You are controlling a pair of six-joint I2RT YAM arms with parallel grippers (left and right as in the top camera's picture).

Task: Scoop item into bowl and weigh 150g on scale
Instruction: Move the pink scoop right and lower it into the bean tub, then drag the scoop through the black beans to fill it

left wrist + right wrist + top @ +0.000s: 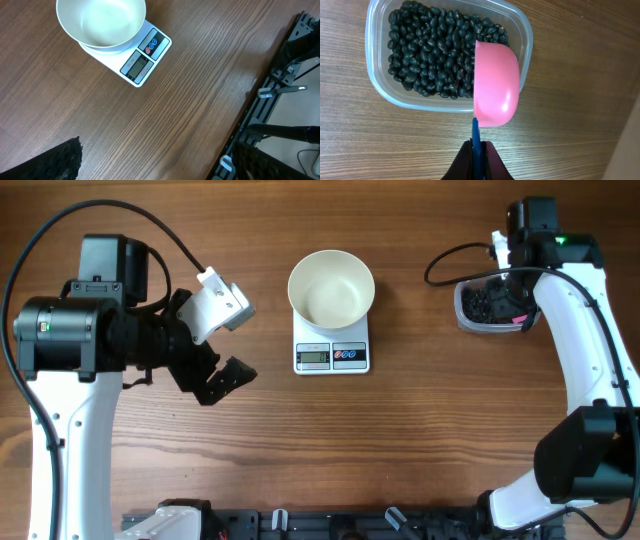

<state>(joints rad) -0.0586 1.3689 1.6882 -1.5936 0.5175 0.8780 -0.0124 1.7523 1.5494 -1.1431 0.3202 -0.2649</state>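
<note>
The white bowl [330,288] [100,22] stands empty on the white scale [332,357] [145,57] at mid-table. The item, a heap of black beans [437,50] [482,302], fills a clear tub [376,82] at the far right. My right gripper [477,162] [517,298] is shut on the blue handle [476,132] of a pink scoop [495,82]. The scoop hangs over the tub's near right corner, its rounded back toward the camera and its inside hidden. My left gripper [215,358] [160,170] is open and holds nothing, hovering left of the scale.
A black rail with clamps [280,90] [330,525] runs along the table's front edge. A black cable [450,265] loops beside the tub. Bare wood [420,440] lies between the scale and the front rail.
</note>
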